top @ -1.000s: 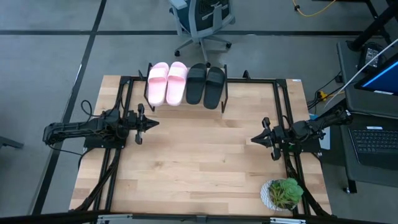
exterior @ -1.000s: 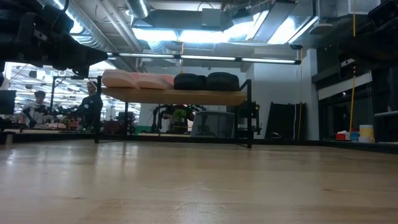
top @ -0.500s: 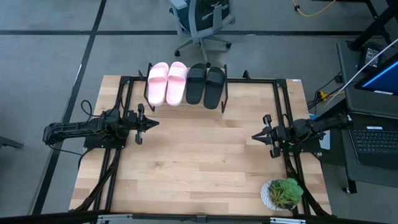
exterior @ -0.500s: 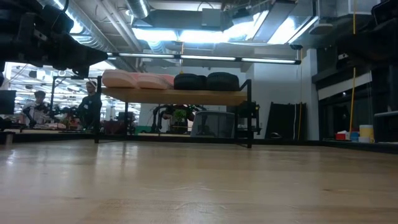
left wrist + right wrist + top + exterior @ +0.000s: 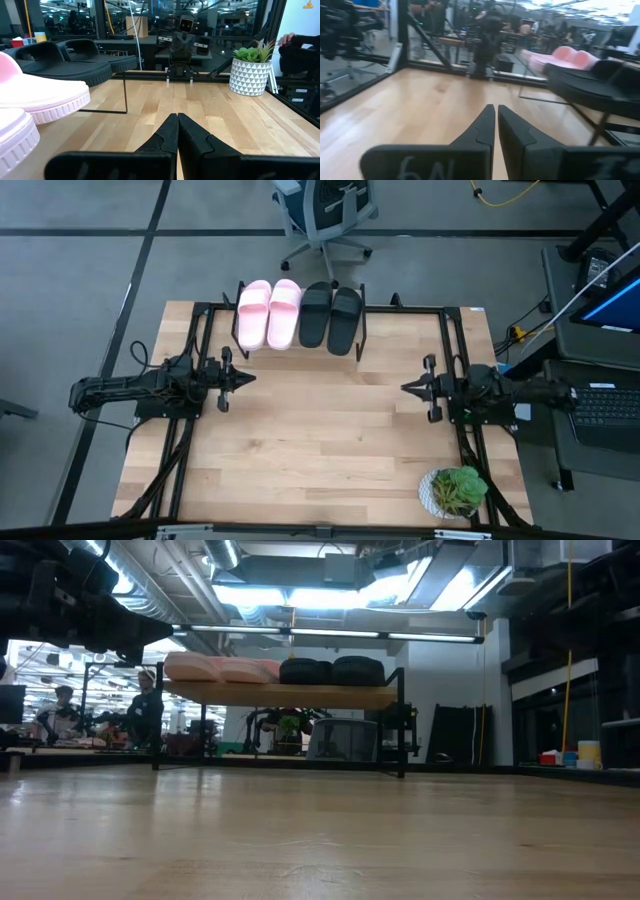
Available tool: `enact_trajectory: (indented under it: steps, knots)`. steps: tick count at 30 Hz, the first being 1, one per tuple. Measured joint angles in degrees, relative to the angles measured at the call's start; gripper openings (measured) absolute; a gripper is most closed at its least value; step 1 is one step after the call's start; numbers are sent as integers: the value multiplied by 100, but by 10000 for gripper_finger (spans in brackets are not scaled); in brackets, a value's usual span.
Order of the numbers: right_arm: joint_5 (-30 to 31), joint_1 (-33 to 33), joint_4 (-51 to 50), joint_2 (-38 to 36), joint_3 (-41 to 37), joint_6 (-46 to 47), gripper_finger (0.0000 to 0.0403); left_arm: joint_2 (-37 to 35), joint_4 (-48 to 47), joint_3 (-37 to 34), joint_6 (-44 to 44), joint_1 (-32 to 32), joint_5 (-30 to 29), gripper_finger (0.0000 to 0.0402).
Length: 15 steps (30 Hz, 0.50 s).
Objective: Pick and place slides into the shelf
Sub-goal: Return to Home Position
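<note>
Two pale pink slides (image 5: 268, 313) and two black slides (image 5: 329, 316) stand side by side, soles down, on the plank top of the shelf (image 5: 290, 696) at the middle of the table's far edge. My left gripper (image 5: 250, 377) hovers level over the table's left side, shut and empty, pointing at the right arm. My right gripper (image 5: 405, 388) hovers level over the right side, shut and empty, pointing at the left arm. The left wrist view shows the pink slides (image 5: 35, 100) and black slides (image 5: 75, 62) beside my left gripper (image 5: 177, 117). In its own wrist view my right gripper (image 5: 495, 107) has nothing between its fingers.
A potted plant (image 5: 455, 490) in a white patterned pot stands at the table's near right corner. Black frame rails (image 5: 200, 350) run along both sides of the table. An office chair (image 5: 325, 215) stands beyond the far edge, and people (image 5: 145, 710) work in the room behind.
My right arm has swung toward the table's far edge and now lies straight across the table, with its shut gripper pointing level at the left arm. The slides, the shelf and my left arm have kept still.
</note>
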Motion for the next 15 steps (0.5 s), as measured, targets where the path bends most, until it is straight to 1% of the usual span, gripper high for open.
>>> enact_trajectory:
  steps: [5, 9, 15]
  knots:
    - [-16, -350, 0, 0, 0, -40, 24, 0, 0, 0, -1, -1, 0, 0]
    - [-50, -440, 4, 0, -2, 3, 24, 0, 0, 0, 0, 0, 0, 0]
    - [-152, -485, 26, 0, -2, 795, 24, 0, 0, 0, -1, -2, 0, 0]
